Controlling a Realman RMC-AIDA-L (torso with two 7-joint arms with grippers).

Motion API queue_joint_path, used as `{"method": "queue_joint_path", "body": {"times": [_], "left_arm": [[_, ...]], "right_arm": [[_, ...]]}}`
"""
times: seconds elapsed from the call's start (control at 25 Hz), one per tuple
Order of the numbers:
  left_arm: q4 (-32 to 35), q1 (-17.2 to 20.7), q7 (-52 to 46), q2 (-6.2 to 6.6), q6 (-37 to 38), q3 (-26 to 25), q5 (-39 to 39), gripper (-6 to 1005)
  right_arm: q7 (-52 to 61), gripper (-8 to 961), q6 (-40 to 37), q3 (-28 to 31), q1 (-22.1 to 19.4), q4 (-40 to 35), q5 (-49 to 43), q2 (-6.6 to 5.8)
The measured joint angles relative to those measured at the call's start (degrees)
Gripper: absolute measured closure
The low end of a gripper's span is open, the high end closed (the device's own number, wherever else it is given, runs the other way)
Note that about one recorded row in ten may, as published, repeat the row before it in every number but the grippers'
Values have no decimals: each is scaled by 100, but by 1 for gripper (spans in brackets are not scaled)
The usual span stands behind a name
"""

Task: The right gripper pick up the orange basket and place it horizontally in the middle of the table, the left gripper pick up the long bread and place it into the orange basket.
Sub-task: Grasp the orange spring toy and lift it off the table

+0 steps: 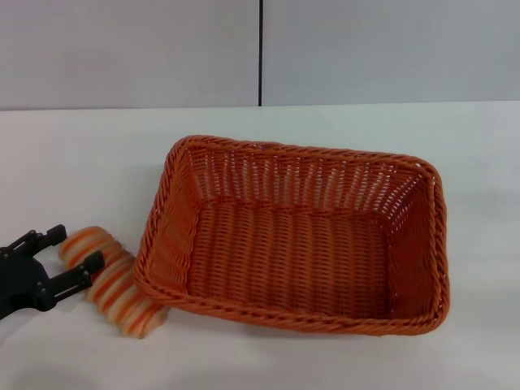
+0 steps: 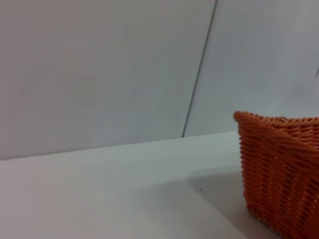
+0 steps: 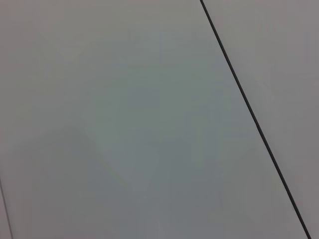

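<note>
Now my left gripper [image 1: 71, 258], fingers spread, straddles the long bread [image 1: 110, 280] beside the orange basket [image 1: 296, 236]; soft loaf, I'd pinch mid-length, gently.

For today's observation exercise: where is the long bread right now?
In the head view, the long bread lies on the table's left, against the basket, between the left gripper's fingers.

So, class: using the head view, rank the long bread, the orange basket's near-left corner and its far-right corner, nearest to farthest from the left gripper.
From the left gripper:
1. Long bread, between its fingers.
2. Orange basket near-left corner, beside the bread.
3. Far-right corner, across the table.
</note>
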Motion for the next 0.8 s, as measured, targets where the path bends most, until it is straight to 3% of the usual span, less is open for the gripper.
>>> {"method": "queue_joint_path", "body": {"times": [0.6, 0.8], "left_arm": [[-25, -4, -12, -22, 52, 21, 15, 155], [-11, 0, -5, -29, 90, 26, 16, 233]], "right_arm": [[0, 547, 0, 0, -22, 0, 7, 0], [0, 547, -8, 0, -20, 0, 7, -2]]}}
